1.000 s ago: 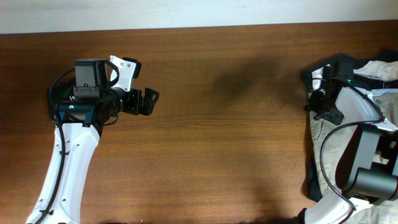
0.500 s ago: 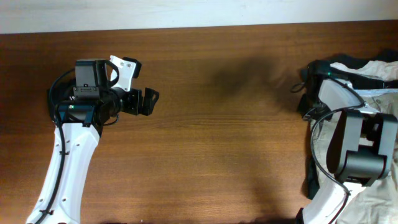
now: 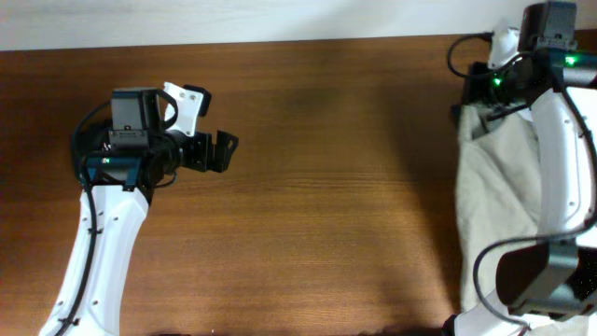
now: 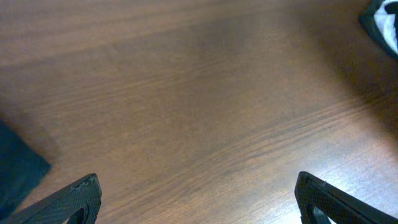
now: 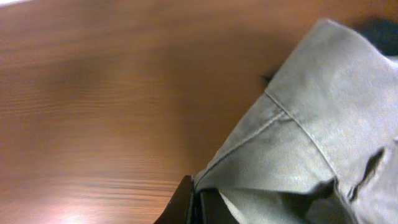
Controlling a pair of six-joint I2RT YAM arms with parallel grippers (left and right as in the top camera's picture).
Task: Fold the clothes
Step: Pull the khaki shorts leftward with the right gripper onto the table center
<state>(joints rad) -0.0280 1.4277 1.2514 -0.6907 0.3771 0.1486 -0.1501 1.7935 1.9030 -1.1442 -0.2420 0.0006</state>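
Garment check: khaki shorts (image 3: 499,177) are at the right end of the wooden table (image 3: 326,187). The cloth is plain beige cotton, gathered to a narrow peak near the far edge and spreading wider toward the near edge. The right wrist view shows a stitched seam running diagonally across the cloth, with a folded edge beneath it and soft creases.

Position relative to tool: the right gripper (image 5: 194,205) is clamped on the edge of the shorts, and the fold of cloth enters directly between its dark fingers. From overhead, the peak of the cloth sits under the gripper body, and the white forearm of the right arm (image 3: 560,177) runs along the garment's right side, covering part of it.

The left gripper (image 3: 227,151) is well apart, over bare wood at the left of the table. Its jaws are spread wide and hold nothing. A scrap of black and white fabric (image 4: 380,18) shows at the upper right corner of the left wrist view.

Change over the last second:
- The right arm was bent low over a rumpled pile at the right edge, with its jaws open.
- It now reaches toward the far edge, with the khaki drawn out from the pile — smoother and longer.
- The black and white pieces no longer show in the overhead view.
- The left arm has not moved.
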